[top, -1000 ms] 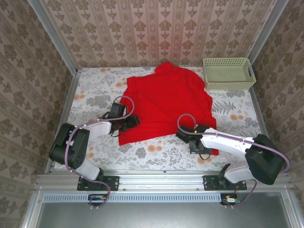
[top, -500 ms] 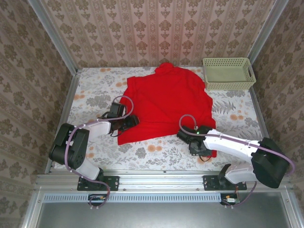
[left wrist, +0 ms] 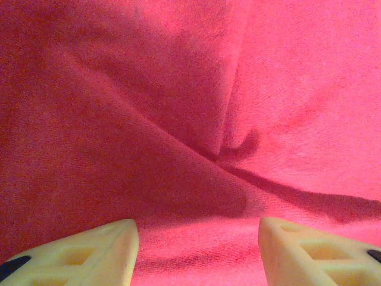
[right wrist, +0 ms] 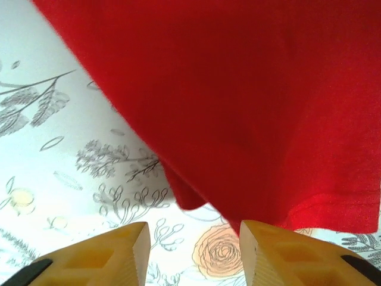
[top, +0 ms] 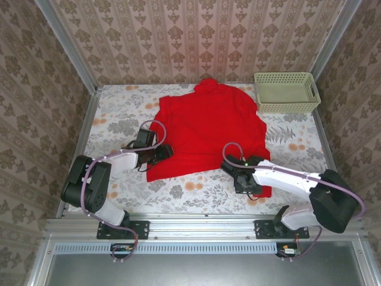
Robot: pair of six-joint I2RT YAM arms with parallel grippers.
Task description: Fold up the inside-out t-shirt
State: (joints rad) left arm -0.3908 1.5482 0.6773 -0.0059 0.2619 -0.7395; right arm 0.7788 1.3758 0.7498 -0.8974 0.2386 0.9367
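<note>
**Both tools sit at the shirt's near corners, jaws apart**

The red shirt (top: 208, 128) lies spread on the flowered desk (top: 119, 113). Its collar points to the far wall and its hem lies toward the arms. A pale green basket (top: 289, 107) sits just off its far right shoulder.

The left tool (top: 162, 152) lies low at the hem's near left corner. Its fingers (left wrist: 89, 253) stand apart, and from its wrist there are creased red folds right in front of them. I see nothing pinched there.

The right tool (right wrist: 193, 232) is down by the near right corner, also open. Bare desk shows between its fingers, and the hem's edge and a small hanging flap lie just beyond the tips.

To my eye the placing makes sense. One tool at each bottom corner lets the pair lift the hem evenly and carry it toward the collar. Neither has cloth in hand, so the fold looks not yet begun.
</note>
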